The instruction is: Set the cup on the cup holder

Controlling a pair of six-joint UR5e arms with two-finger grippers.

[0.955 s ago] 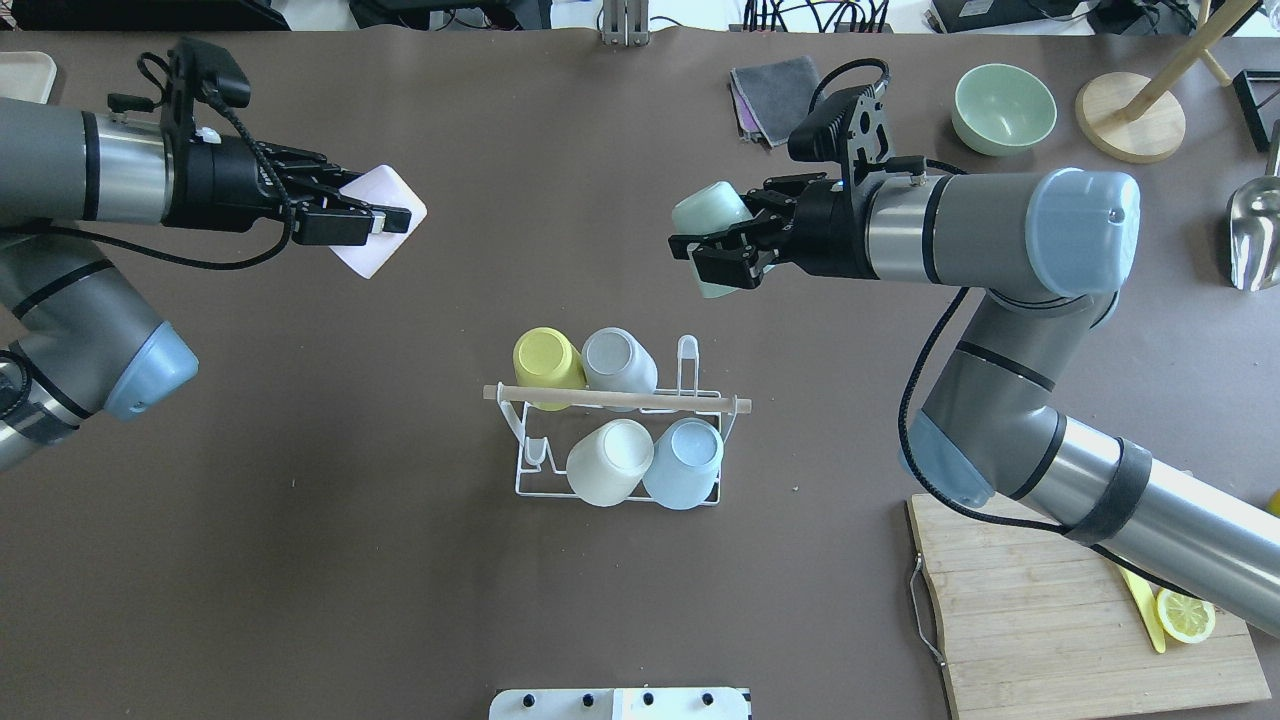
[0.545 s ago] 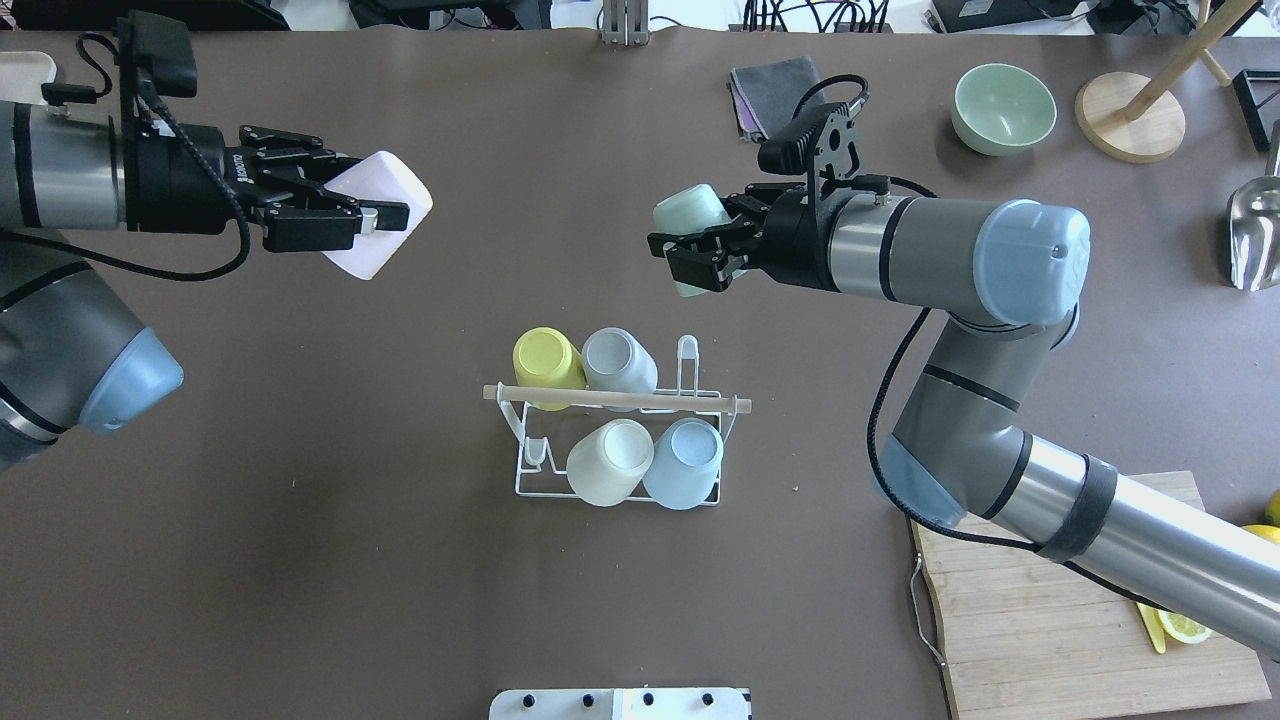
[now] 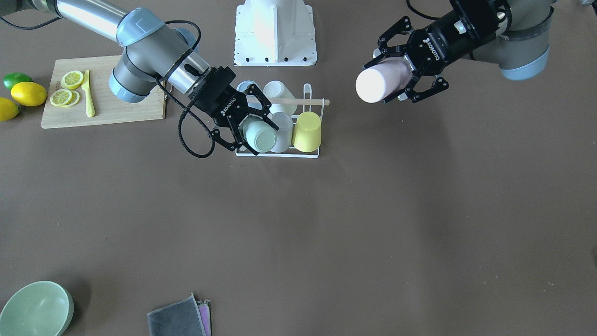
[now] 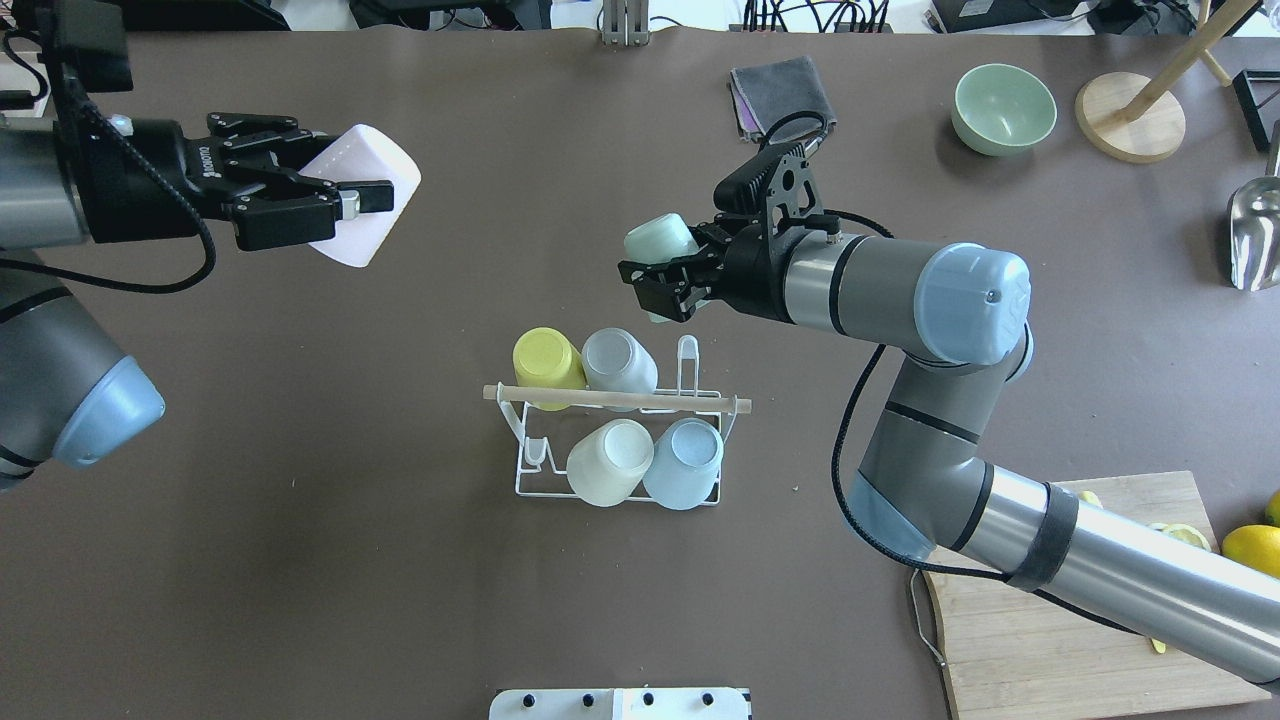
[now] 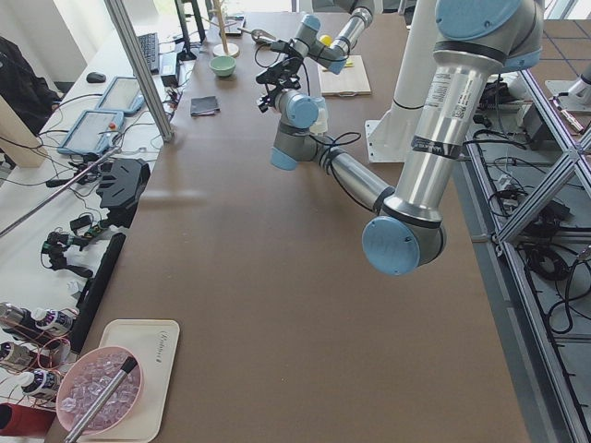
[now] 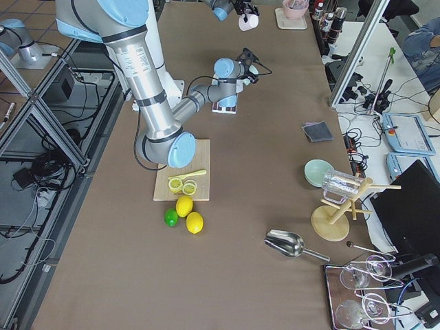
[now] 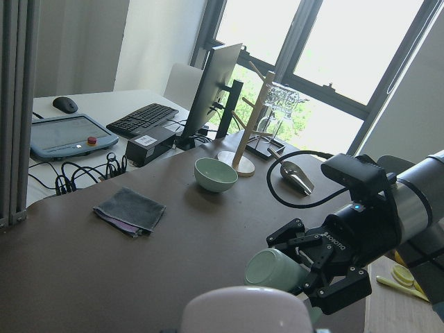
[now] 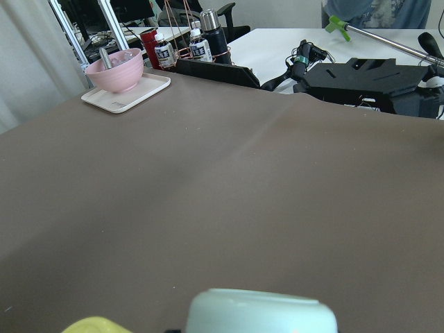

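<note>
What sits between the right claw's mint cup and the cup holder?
Nothing. In the overhead exterior view only bare table shows between the mint cup in the right claw and the cup holder.

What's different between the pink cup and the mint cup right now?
Colour: the pink cup is pale pink, the mint cup pale green.
Grip: the left gripper clamps the pink cup, the right gripper the mint cup.
Position: the mint cup is close to the cup holder; the pink cup is well off to the robot's left.
Shared: both are held in the air, lying sideways, and neither is on a prong.
</note>
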